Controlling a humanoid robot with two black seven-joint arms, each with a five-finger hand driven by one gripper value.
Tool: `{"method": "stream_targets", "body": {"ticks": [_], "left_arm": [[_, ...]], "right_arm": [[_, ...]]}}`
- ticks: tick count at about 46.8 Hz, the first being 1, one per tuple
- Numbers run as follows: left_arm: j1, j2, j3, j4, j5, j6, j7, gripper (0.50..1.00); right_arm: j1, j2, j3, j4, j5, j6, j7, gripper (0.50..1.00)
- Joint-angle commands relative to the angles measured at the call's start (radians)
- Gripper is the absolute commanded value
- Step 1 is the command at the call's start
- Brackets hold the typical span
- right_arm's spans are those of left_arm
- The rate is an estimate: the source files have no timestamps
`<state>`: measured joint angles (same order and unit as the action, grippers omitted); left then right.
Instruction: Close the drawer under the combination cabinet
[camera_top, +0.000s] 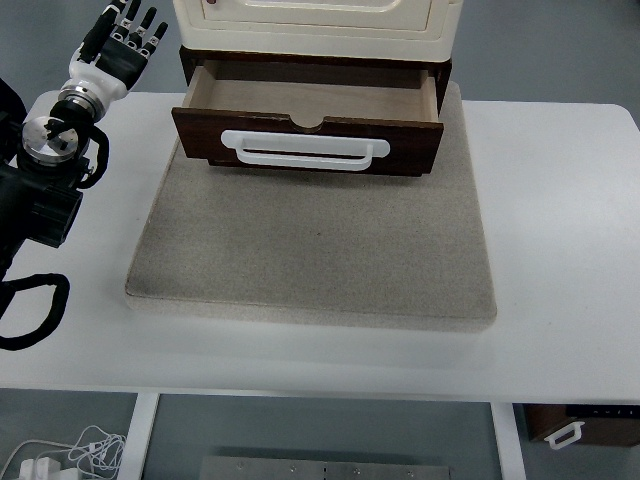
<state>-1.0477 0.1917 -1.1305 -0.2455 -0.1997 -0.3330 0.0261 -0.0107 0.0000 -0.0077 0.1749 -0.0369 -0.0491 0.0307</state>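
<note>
While pulled out, drawer (308, 120) well right of raised, open, empty left hand (118, 45).

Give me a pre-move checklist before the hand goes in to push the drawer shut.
1. Dark brown wooden drawer state: pulled out from under the cream cabinet, not closed yet. Ok to proceed.
2. Drawer contents: what shows of the inside looks empty, nothing sticking up over the front. Ok.
3. Push surface: white bar handle and drawer front unobstructed. Ok.
4. Path in front: grey mat bare of objects. Ok.
5. Left hand: raised left of the cabinet, fingers spread, holding nothing, not touching the drawer. Not ok yet; needs to move in front of it.
6. Right hand: out of view. Cannot tell.
</note>
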Motion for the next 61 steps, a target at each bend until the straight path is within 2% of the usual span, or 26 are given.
{"method": "stream_targets", "body": {"ticks": [1,29,37,48,61], "left_arm": [[0.0,0.0,0.0,0.0,0.0,0.0,0.0,0.996],[-0.005,0.005,-0.011,0.0,0.002,-0.029,0.0,0.996],[-0.006,0.009,0.001,-0.005,0.002,-0.09,0.0,0.996],[-0.017,0.017,0.003,-0.006,0.013,-0.089,0.0,0.996],[-0.092,0.1,0.006,-0.014,0.017,-0.083,0.0,0.996]], "right_arm": [[0.0,0.0,0.0,0.0,0.0,0.0,0.0,0.952],[0.0,0.0,0.0,0.0,0.0,0.0,0.0,0.952],[0.0,0.0,0.0,0.0,0.0,0.0,0.001,0.952],[0.0,0.0,0.0,0.0,0.0,0.0,0.0,0.952],[0.0,0.0,0.0,0.0,0.0,0.0,0.0,0.952]]}}
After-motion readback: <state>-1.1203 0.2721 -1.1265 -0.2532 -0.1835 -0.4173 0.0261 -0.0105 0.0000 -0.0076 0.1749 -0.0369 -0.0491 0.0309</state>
